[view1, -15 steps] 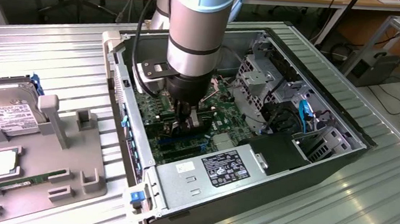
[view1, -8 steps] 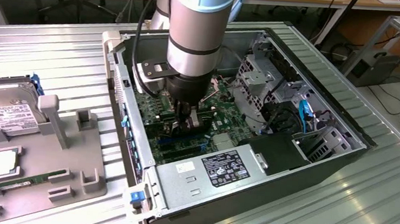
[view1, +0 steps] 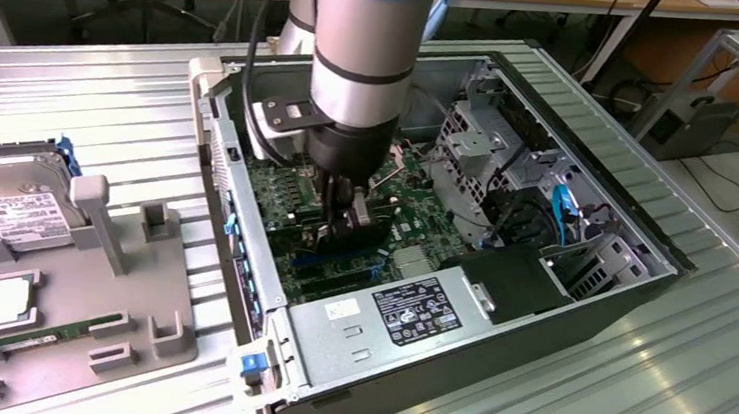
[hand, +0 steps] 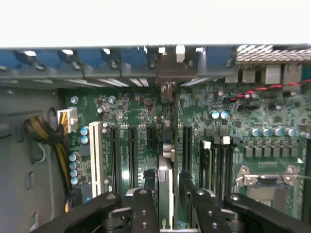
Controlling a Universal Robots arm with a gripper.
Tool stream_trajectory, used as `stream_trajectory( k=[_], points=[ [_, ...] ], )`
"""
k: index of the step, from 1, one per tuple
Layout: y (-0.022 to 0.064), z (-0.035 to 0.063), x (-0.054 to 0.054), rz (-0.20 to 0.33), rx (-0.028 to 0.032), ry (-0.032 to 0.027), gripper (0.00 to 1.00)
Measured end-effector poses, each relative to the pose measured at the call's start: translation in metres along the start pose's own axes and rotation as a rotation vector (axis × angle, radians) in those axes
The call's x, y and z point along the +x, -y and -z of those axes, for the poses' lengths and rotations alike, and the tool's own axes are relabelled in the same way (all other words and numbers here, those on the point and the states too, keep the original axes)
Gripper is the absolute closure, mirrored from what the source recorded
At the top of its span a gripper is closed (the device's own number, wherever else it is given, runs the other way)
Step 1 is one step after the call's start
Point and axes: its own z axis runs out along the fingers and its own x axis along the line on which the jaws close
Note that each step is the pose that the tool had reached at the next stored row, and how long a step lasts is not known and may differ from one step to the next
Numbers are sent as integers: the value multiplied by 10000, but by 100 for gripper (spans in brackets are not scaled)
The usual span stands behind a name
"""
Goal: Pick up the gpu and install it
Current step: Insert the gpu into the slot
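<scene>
**Card standing in the motherboard, jaws either side of it**

The arm reaches down into the open computer case, which lies on its side on the ribbed metal worktop. The gripper is low over the green motherboard. In the wrist view the gpu stands on edge among the long black slots, its thin edge facing the camera and its far end running toward the rear wall of the case. The gripper's two black fingers sit on either side of the card; the jaws look slightly spread, but whether they touch it I cannot tell. On the exterior view's left, a grey tray carries a hard drive and a green memory stick.
</scene>
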Motion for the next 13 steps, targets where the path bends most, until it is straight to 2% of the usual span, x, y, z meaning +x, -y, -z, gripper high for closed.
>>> stream_trajectory(
  k=[3, 4, 11, 12, 13],
  points=[
    [6, 148, -1, 0, -1, 0, 66],
    [7, 166, -5, 1, 0, 0, 66],
    [6, 173, -23, 1, 0, -1, 66],
    [6, 173, -23, 1, -1, -2, 67],
    [6, 173, -23, 1, 0, -2, 75]
  ],
)
